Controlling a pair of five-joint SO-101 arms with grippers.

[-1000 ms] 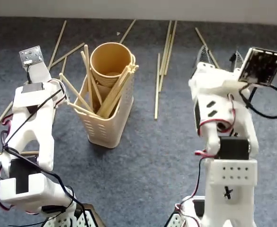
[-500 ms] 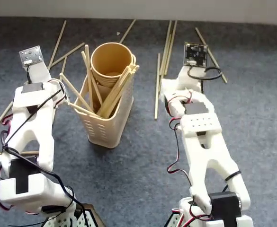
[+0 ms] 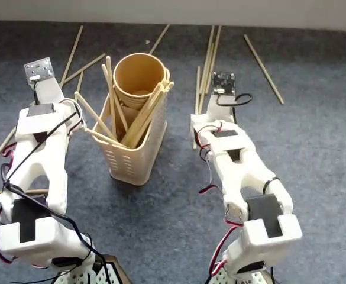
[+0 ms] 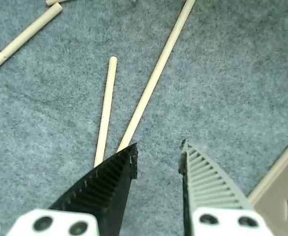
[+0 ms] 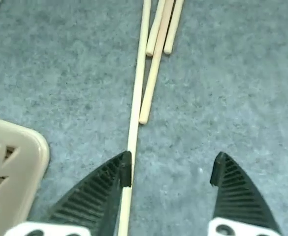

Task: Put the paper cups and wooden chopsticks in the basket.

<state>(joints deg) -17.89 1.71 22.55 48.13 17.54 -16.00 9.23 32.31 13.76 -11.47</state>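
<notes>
Grey, short-napped carpet (image 3: 320,154) carries a perforated cream plastic basket (image 3: 134,160) holding nested round paper cups (image 3: 138,76) and slim wooden chopsticks (image 3: 144,115), while loose sticks (image 3: 197,106) lie flat by the right claw (image 5: 173,162) and left claw (image 4: 158,152), the right spread wide, the left part open, both empty.

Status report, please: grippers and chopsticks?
Left gripper part open, right gripper open by long wooden chopstick. Tan paper cup in cream plastic basket. Nothing in the way.
</notes>
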